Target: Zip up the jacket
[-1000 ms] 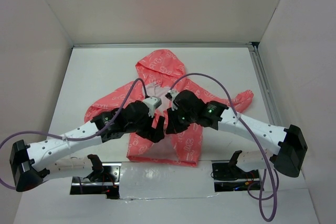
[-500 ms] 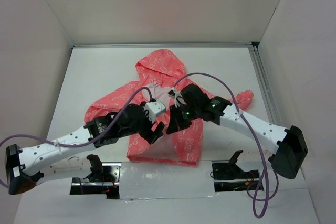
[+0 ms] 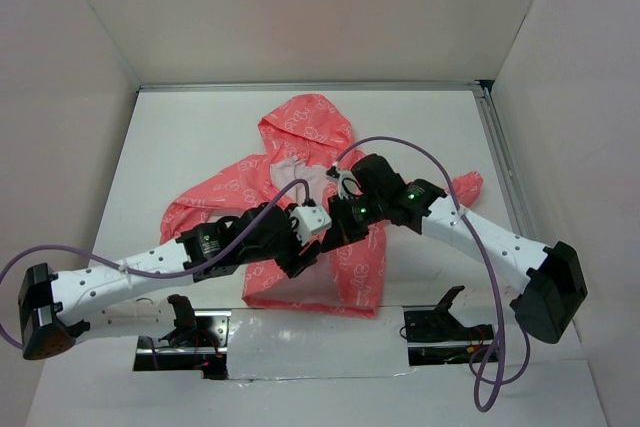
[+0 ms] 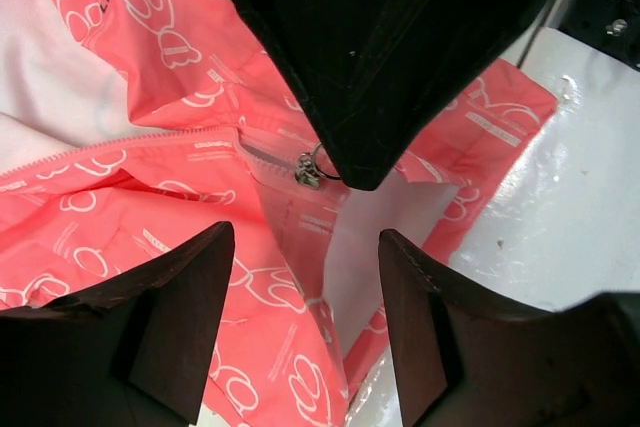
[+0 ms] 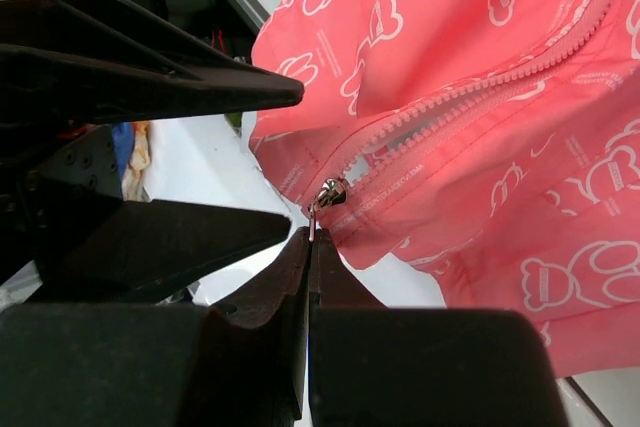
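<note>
The coral-pink jacket (image 3: 300, 137) lies flat on the table, hood far, hem near, front partly unzipped. My right gripper (image 3: 337, 230) is over its lower front. In the right wrist view the right gripper (image 5: 311, 237) is shut on the thin metal pull tab of the zipper slider (image 5: 330, 194), near the hem end of the zipper. My left gripper (image 3: 306, 249) sits just left of it. In the left wrist view the left gripper (image 4: 305, 247) is open and empty, its fingers (image 4: 190, 317) astride the jacket's lower front below the slider (image 4: 308, 169).
The white table (image 3: 200, 137) is boxed in by pale walls on three sides. Purple cables (image 3: 400, 144) loop over both arms above the jacket. Two black brackets (image 3: 182, 312) stand at the near edge beside a shiny taped strip.
My left wrist has swung right and nearer, closing on the right gripper over the lower front. My right gripper has turned slightly while staying on the pull.
</note>
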Available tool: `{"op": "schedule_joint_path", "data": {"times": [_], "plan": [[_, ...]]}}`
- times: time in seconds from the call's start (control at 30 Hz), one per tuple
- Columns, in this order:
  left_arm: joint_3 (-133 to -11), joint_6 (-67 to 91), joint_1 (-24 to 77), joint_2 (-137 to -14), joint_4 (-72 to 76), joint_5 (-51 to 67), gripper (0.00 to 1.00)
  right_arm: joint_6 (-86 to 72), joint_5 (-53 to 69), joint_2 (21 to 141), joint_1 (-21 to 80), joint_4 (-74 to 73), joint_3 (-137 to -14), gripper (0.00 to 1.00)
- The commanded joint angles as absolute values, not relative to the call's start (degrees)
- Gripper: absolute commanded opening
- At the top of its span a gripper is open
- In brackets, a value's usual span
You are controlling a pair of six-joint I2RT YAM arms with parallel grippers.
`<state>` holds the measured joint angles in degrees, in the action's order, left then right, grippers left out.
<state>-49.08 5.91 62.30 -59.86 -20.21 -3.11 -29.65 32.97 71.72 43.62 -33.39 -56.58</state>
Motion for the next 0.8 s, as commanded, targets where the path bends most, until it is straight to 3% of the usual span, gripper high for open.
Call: {"op": "schedule_joint_path", "data": {"times": [0.0,0.23,0.53,0.63,0.7,0.77], "plan": [[-50.45,4.13,63.28,-61.61,-16.53,-7.19,0.71,-27.87,34.98,69.17,42.45,-34.97,-58.53,0.00],[-48.43,1.23,63.54,-61.70,-10.90,-7.99,0.50,-27.86,39.28,69.70,42.10,-33.49,-58.10,0.00],[-48.52,-2.02,63.72,-64.07,-9.41,-8.61,0.50,-28.74,39.99,69.87,41.84,-32.52,-58.62,0.00],[-48.95,-1.76,63.81,-65.12,-9.75,-9.40,0.35,-29.00,40.25,69.35,41.22,-32.96,-58.97,0.00],[-48.69,-1.93,63.81,-65.21,-9.32,-9.93,0.33,-29.09,40.95,69.17,40.78,-32.52,-58.80,0.00],[-48.43,-2.55,63.81,-64.87,-7.74,-9.58,0.16,-29.27,41.40,69.34,40.69,-32.34,-58.71,0.00]]}}
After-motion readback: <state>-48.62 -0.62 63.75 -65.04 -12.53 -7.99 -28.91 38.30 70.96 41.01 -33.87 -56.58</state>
